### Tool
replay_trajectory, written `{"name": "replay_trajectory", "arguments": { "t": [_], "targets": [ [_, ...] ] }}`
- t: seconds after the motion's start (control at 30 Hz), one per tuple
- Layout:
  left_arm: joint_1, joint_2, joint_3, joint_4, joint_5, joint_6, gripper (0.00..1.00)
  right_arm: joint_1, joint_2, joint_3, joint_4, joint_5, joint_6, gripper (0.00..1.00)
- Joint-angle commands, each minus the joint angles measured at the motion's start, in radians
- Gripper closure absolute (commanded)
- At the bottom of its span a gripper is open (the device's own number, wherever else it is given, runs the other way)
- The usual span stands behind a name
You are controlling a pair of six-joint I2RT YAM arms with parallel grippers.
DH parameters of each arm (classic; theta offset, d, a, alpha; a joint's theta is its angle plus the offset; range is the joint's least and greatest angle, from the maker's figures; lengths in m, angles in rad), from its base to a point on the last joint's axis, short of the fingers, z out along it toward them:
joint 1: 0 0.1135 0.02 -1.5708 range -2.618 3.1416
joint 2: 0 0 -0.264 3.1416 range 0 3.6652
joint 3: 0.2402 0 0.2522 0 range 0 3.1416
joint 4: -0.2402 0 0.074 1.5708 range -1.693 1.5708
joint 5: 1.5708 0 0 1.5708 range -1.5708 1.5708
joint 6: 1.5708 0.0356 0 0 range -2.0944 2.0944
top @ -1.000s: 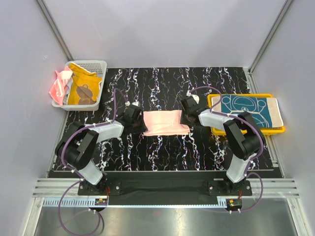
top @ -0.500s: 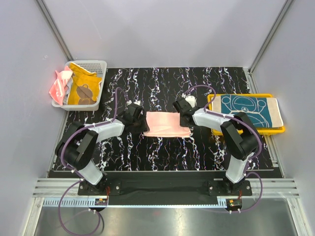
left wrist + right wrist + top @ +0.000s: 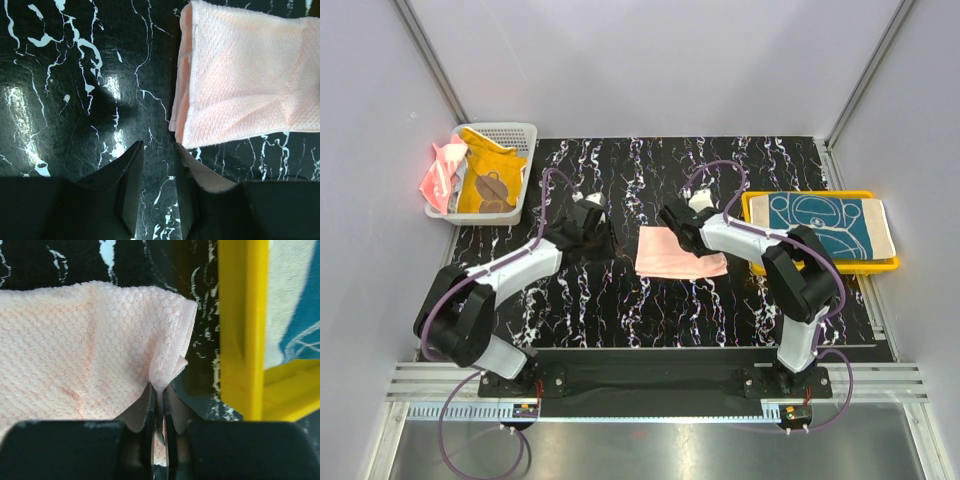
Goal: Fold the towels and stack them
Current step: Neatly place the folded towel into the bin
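Peach towel [image 3: 75, 345] is nipped by its bunched right edge between the fingers of the right gripper [image 3: 159, 392], which are clenched tight on it. The rest of it lies spread on the black marbled table [image 3: 650, 310], near the middle. The yellow tray [image 3: 239, 330] stands just beside the held edge, with a teal-and-cream towel [image 3: 825, 220] flat inside it and running past the tray's far right rim. On the other side, the left gripper [image 3: 156, 150] hangs released, its fingers a little apart with nothing between them, over bare table just beside the folded edge, where two layers show. Well off at the far left corner stands a white mesh basket [image 3: 510, 130], an orange-yellow towel with a brown bear [image 3: 488, 185] lying inside it and a coral pink towel [image 3: 442, 170] hanging out on its left. How much the basket holds beneath these cannot be made out, and the pinched edge itself is hidden between the fingers.
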State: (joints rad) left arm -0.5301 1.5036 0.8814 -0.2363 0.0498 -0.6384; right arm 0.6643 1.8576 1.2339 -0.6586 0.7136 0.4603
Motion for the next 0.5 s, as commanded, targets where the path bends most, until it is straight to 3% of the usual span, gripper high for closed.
{"name": "replay_trajectory", "arguments": {
  "t": [0.0, 0.27, 0.47],
  "targets": [
    [-0.004, -0.08, 0.047, -0.024, 0.015, 0.017, 0.65, 0.02, 0.005, 0.064, -0.088, 0.162, -0.026, 1.0],
    [-0.004, -0.189, 0.051, -0.095, 0.045, 0.042, 0.65, 0.02, -0.001, 0.079, -0.108, 0.286, -0.118, 1.0],
    [-0.005, -0.266, 0.05, -0.147, 0.071, 0.083, 0.65, -0.018, -0.05, 0.059, -0.004, 0.305, -0.291, 1.0]
  ]
}}
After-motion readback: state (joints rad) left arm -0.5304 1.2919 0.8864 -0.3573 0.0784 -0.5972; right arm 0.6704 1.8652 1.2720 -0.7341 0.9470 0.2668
